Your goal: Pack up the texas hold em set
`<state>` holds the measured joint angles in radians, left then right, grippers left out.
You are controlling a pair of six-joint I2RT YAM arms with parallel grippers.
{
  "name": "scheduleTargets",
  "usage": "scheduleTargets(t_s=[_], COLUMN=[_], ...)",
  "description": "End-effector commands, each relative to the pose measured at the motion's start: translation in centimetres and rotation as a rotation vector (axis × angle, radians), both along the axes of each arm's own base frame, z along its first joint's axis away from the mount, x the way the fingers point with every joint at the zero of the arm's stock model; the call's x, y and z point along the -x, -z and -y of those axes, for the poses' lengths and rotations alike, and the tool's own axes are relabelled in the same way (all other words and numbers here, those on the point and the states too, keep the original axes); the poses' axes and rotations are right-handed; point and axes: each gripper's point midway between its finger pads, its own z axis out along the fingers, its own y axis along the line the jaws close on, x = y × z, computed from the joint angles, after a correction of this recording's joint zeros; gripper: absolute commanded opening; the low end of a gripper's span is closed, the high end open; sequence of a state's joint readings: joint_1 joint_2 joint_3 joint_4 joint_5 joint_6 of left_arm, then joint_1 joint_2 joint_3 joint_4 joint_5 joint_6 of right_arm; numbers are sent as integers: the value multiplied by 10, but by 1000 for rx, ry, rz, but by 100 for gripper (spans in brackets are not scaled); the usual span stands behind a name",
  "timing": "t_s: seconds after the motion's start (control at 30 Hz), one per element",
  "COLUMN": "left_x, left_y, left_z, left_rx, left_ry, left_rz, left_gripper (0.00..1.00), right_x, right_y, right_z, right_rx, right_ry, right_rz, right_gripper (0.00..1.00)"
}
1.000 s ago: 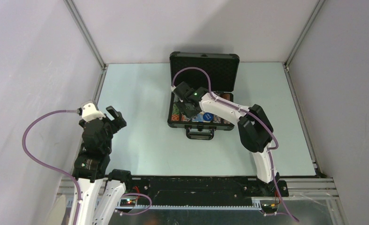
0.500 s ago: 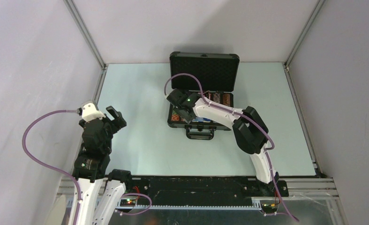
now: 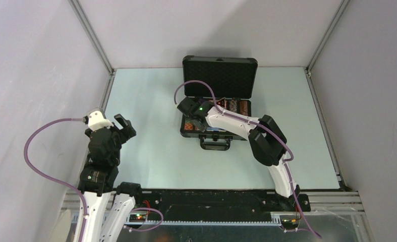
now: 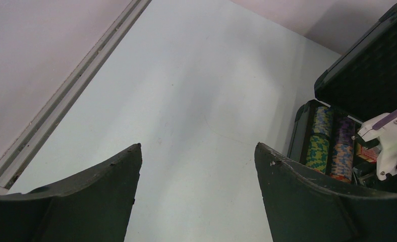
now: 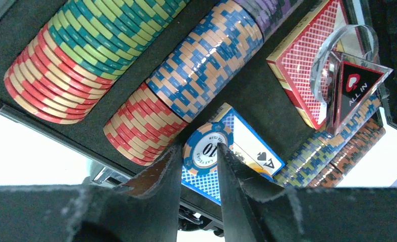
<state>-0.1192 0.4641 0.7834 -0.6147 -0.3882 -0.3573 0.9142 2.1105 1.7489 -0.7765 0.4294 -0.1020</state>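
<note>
The black briefcase (image 3: 220, 75) lies open at the table's far middle, lid up, handle (image 3: 215, 143) toward me. My right gripper (image 3: 199, 122) reaches down into its front left part. In the right wrist view its jaws (image 5: 199, 147) stand a narrow gap apart, holding nothing, just above a blue "10" chip (image 5: 206, 148) that lies flat on a blue-backed card deck (image 5: 251, 151). Rows of chips (image 5: 206, 65) fill the foam slots. A red-patterned deck (image 5: 302, 75), a clear round button (image 5: 345, 45) and a dark "ALL IN" triangle (image 5: 357, 91) sit beyond. My left gripper (image 3: 125, 124) hangs open and empty at the left.
The left wrist view shows bare pale table between the left fingertips (image 4: 197, 146), the case's left wall (image 4: 307, 126) and chip rows (image 4: 320, 141) to the right, and the metal frame rail (image 4: 60, 111) along the table's left edge. Grey walls enclose the table.
My right gripper has turned in place over the case's front left part and its jaws have narrowed. The left arm has not moved.
</note>
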Motion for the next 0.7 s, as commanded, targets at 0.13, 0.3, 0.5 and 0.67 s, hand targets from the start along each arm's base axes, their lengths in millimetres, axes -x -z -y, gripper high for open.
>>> scheduleTargets(t_s=[0.13, 0.3, 0.5, 0.67], left_x=[-2, -3, -3, -3], left_y=[-4, -4, -4, -4], left_z=[0, 0, 0, 0], left_rx=[-12, -11, -11, -12], left_ry=[6, 6, 7, 7], left_rz=[17, 18, 16, 16], left_gripper=[87, 87, 87, 87], right_x=[-10, -13, -19, -24], right_y=[-12, -20, -28, -34], right_z=[-6, -6, 1, 6], right_rx=[-83, -127, -157, -182], right_ry=[23, 44, 79, 107], right_rz=[8, 11, 24, 33], right_gripper=[27, 19, 10, 6])
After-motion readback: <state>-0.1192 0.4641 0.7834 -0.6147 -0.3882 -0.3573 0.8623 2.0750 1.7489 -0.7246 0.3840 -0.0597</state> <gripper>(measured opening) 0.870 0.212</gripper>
